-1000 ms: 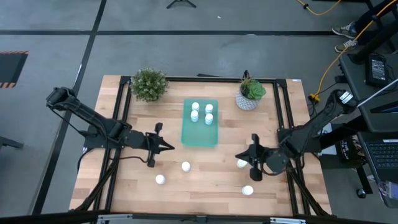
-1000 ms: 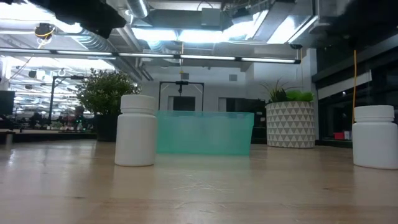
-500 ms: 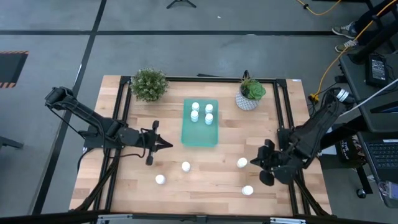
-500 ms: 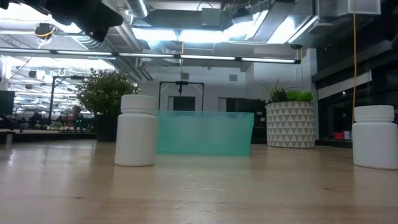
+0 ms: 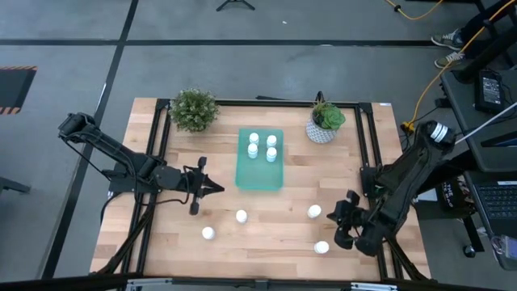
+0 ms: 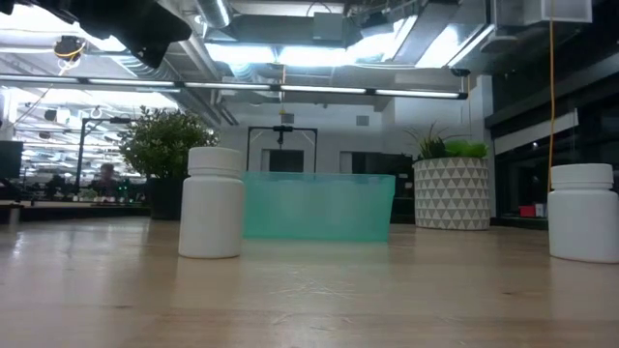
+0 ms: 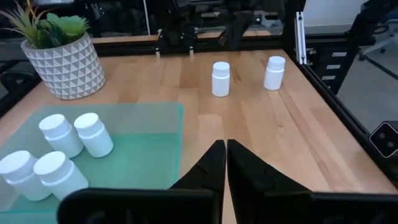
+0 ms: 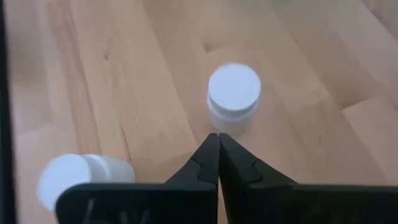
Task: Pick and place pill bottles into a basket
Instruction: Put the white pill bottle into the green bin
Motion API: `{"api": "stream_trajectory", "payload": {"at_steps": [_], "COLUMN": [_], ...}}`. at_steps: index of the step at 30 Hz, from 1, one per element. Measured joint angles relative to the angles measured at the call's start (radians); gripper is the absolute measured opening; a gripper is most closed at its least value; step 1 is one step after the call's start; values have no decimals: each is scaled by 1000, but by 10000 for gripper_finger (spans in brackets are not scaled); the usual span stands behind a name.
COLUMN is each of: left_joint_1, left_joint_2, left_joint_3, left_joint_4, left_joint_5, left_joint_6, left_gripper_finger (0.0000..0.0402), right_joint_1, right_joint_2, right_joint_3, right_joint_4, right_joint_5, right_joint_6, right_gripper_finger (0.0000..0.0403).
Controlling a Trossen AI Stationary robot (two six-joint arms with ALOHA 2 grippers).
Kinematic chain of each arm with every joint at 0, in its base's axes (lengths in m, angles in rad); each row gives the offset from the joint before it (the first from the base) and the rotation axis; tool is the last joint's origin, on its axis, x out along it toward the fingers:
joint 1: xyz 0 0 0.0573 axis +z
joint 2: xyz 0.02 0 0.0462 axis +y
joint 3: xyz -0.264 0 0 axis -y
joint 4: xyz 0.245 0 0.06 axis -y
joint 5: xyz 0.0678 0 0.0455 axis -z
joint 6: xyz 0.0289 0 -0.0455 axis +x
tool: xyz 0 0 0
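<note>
High view, stock count: shallow rectangular translucent teal-green plastic basket (image 5: 260, 162) at mid-table holds four small white cylindrical capped pill bottles (image 5: 262, 146), grouped at its far end. Four more remain loose on the pale wooden slatted table (image 5: 266, 234), all nearer the front edge than the basket: two to its front-left (image 5: 241, 216) (image 5: 208, 233), two to its front-right (image 5: 314, 211) (image 5: 321, 247). Judged about half done. Left hand (image 5: 220, 190), fingers pressed together and empty, waits just left of the basket; right hand (image 5: 334, 212), likewise closed on nothing, sits beside the front-right pair. Labels, brands, writing: none legible on bottles or basket.
</note>
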Motion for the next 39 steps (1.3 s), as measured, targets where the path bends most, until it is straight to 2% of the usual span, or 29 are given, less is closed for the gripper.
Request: {"api": "stream_trajectory", "payload": {"at_steps": [12, 22, 25, 39], "left_joint_1": [0, 0, 0, 0], "left_joint_2": [0, 0, 0, 0], "left_joint_3": [0, 0, 0, 0], "left_joint_4": [0, 0, 0, 0], "left_joint_5": [0, 0, 0, 0], "left_joint_6": [0, 0, 0, 0], "left_gripper_finger": [12, 6, 6, 8], "right_joint_1": [4, -7, -18, -31], "right_joint_2": [156, 213, 218, 218], "right_joint_3": [0, 0, 0, 0], "right_joint_4": [14, 48, 63, 41], "right_joint_5": [1, 3, 40, 47], "right_joint_6": [18, 19, 18, 17], "right_gripper_finger": [7, 7, 13, 156]}}
